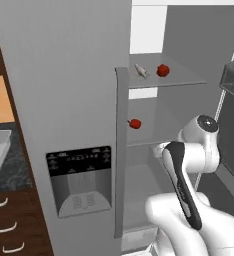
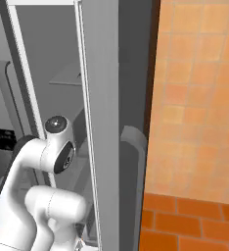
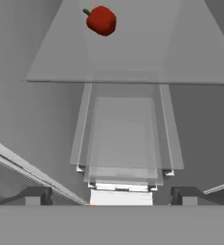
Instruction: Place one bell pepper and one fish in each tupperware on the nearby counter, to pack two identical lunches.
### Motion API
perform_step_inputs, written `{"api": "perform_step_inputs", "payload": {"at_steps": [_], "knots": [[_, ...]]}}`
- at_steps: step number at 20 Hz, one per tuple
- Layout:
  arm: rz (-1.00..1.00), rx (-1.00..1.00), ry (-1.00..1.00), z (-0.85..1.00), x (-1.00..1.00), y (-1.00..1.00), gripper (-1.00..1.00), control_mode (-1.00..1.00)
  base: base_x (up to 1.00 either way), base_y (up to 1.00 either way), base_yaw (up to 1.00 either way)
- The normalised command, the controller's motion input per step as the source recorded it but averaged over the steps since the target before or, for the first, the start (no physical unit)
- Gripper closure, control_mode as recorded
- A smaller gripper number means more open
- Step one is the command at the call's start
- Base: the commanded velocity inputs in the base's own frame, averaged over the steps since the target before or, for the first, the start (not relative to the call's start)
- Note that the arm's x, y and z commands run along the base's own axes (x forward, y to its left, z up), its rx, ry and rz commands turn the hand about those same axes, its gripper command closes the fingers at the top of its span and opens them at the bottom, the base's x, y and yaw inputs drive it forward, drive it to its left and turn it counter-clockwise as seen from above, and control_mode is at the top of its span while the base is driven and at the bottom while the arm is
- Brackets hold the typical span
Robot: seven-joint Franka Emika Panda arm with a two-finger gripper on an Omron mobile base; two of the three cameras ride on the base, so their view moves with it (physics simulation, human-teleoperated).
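gripper (image 3: 111,196) (open); upper-shelf fish (image 1: 141,71)

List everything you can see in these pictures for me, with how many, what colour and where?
bell pepper: two, red; one on the upper fridge shelf, one at the left of the shelf below.
fish: two, pale grey; one on the upper shelf, left of the pepper, one partly in view in the tupperware.
fridge: one, grey, right door open, dispenser panel on the closed left door.
fridge shelves: translucent grey, clear drawers below.
tupperware: one, light grey, on the counter at far left.
counter: one, black-grey speckled, over brown drawers.
wall: orange tiles, right of the fridge.
arm: one, white with dark joints, reaching into the fridge.
gripper: one, dark fingertips, open, holding nothing, below the lower pepper.
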Motion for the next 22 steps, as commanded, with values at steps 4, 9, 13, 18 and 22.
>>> {"api": "perform_step_inputs", "payload": {"at_steps": [4, 9, 13, 18, 22], "knots": [[0.0, 0.0, 0.02, 0.0, 0.38, 0.02, -1.0, -1.0, 0.4, 0.03, 0.0], [0.0, 0.0, 0.0, 0.0, 0.95, 0.0, -1.0, -1.0, 0.0, 0.0, 0.0], [0.03, 0.01, 0.0, 0.0, 1.0, 0.0, -1.0, -1.0, 0.0, 0.0, 0.0], [0.02, 0.0, 0.0, 0.0, 1.0, -0.07, -1.0, -1.0, 0.0, 0.0, 0.0], [0.0, 0.0, 0.0, 0.01, 0.96, -0.04, -1.0, -1.0, 0.0, 0.0, 0.0]]}}
